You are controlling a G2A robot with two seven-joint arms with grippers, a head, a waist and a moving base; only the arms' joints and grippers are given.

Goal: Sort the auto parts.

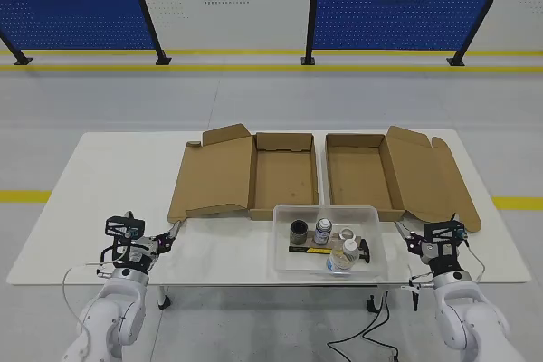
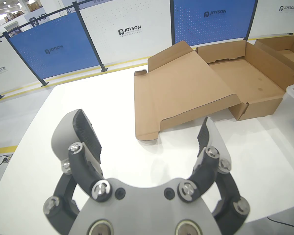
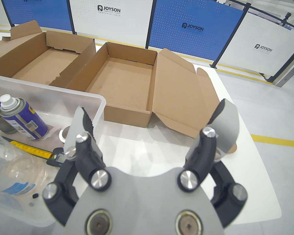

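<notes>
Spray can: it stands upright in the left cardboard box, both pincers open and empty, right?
No. The spray can stands upright in the clear bin, as the right wrist view shows. The left pincer and right pincer are open and empty.

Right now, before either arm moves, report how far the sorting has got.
Done: nothing; the left cardboard box and the right cardboard box hold no parts. In hand: nothing; the left gripper and right gripper hang at the table's near edge, fingers open. Left: everything, since the spray can, dark cylinder, caliper and plastic bottle all sit in the clear bin.
</notes>
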